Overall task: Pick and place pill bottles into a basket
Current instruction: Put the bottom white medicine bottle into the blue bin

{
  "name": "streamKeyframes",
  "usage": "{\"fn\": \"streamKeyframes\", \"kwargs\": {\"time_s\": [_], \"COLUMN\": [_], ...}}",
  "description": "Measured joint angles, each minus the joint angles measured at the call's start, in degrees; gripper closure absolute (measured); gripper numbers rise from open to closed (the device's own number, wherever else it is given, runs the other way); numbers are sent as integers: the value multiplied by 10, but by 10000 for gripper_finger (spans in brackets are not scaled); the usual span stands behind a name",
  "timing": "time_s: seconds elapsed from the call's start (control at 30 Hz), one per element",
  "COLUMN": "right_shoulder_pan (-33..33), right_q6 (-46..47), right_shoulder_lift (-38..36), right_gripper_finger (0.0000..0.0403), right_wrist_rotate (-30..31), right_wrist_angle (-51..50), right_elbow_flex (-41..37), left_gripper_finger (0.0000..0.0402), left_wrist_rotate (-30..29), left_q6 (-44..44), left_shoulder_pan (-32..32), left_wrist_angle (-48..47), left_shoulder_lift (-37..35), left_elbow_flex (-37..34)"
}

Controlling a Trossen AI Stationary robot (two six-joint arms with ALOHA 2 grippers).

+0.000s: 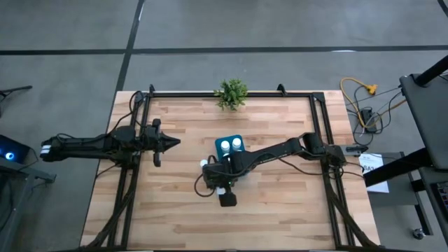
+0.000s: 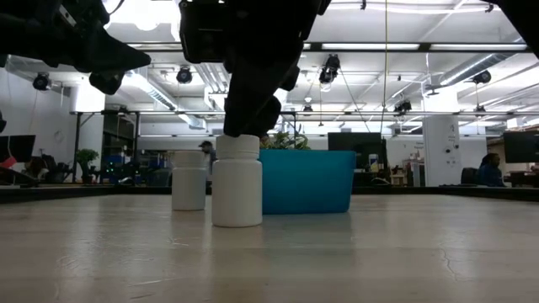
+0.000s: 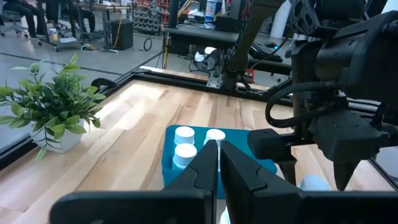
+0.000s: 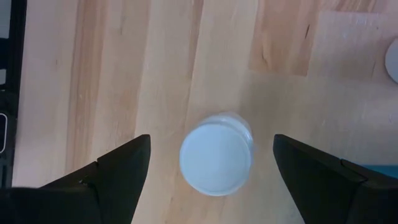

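The right gripper (image 4: 211,165), two dark wedge-shaped fingers, hangs spread wide over a small white cylindrical pill bottle (image 4: 216,158) with a smooth, round, flat cap. The fingers stand one on either side of the cap with clear gaps, holding nothing. From table height, the dark gripper body sits just above that bottle's cap (image 2: 237,146), and the matte plastic bottle (image 2: 237,183) stands upright on the table. A second identical white bottle (image 2: 189,179) stands upright slightly farther back and to one side, beside the teal-blue rectangular plastic basket (image 2: 307,181) with rounded corners and smooth, slightly tapered walls.

From above, the basket (image 1: 229,139) lies near the middle of the light, plank-grained wooden table (image 1: 182,203), partly covered by the right arm. White round caps of bottles standing inside it (image 1: 231,145) show; the left wrist view shows three such caps (image 3: 185,134) grouped in the basket (image 3: 169,162).

The left gripper (image 1: 171,142) waits over the table's left part, well apart from the basket, its slim dark fingers (image 3: 200,174) pressed together around nothing.

A small leafy green potted plant (image 1: 232,93) in a pale pot sits at the table's far edge.
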Motion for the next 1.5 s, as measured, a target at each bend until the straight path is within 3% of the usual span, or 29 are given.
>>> {"fn": "streamKeyframes", "kwargs": {"time_s": [0.93, 1.5], "right_shoulder_pan": [0, 0], "right_q6": [9, 3], "right_shoulder_lift": [-1, -1], "right_gripper_finger": [80, 225], "right_wrist_rotate": [2, -5], "right_wrist_angle": [19, 30], "right_elbow_flex": [-27, -27], "left_gripper_finger": [402, 402], "left_wrist_rotate": [0, 0], "left_q6": [0, 0], "left_shoulder_pan": [0, 0], "left_wrist_angle": [2, 0], "left_shoulder_lift": [0, 0], "left_elbow_flex": [0, 0]}}
